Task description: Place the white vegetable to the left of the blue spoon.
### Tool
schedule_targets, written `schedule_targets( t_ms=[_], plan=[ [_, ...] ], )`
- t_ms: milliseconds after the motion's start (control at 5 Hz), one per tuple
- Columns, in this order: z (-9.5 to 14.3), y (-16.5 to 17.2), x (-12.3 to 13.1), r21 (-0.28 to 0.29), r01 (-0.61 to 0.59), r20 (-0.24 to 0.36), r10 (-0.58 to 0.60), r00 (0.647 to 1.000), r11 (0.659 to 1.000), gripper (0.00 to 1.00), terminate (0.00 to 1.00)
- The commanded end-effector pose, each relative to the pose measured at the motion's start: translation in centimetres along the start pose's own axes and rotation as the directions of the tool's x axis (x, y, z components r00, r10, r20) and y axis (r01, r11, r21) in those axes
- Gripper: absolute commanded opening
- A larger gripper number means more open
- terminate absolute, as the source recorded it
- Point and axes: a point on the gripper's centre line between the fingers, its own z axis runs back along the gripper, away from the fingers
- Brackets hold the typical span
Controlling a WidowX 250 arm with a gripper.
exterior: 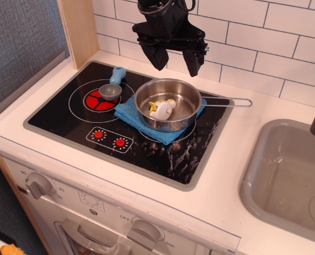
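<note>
The white vegetable (161, 109), small and rounded with yellow stem parts, lies inside the steel pan (185, 108) on the stove. The blue spoon (112, 85) lies to the left of the pan on the red burner, its light blue handle pointing back and its grey bowl toward the front. My gripper (176, 61) hangs open and empty above the back rim of the pan, its two dark fingers spread apart and pointing down.
The pan sits on a blue cloth (129, 112) on the black stovetop (67, 109). Its long handle (229, 102) points right. A grey sink (284, 175) is at the right. A tiled wall stands behind, a wooden post (78, 29) at the back left.
</note>
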Motion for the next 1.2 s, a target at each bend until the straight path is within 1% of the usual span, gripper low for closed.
schedule_targets(
  t_ms=[0,200,400,800,1000],
  plan=[
    [0.0,0.0,0.0,0.0,0.0,0.0,0.0,1.0,1.0,1.0,0.0],
    [-0.4,1.0,-0.8,-0.002,-0.025,-0.001,0.025,1.0,1.0,1.0,0.0],
    [-1.0,1.5,-1.3,0.008,-0.027,-0.034,0.027,0.999,1.0,1.0,0.0],
    [-3.3,2.4,-2.4,0.017,-0.004,-0.131,0.006,0.991,1.0,1.0,0.0],
    [-4.9,2.2,-2.9,0.016,0.014,-0.175,-0.011,0.985,1.0,1.0,0.0]
  ],
)
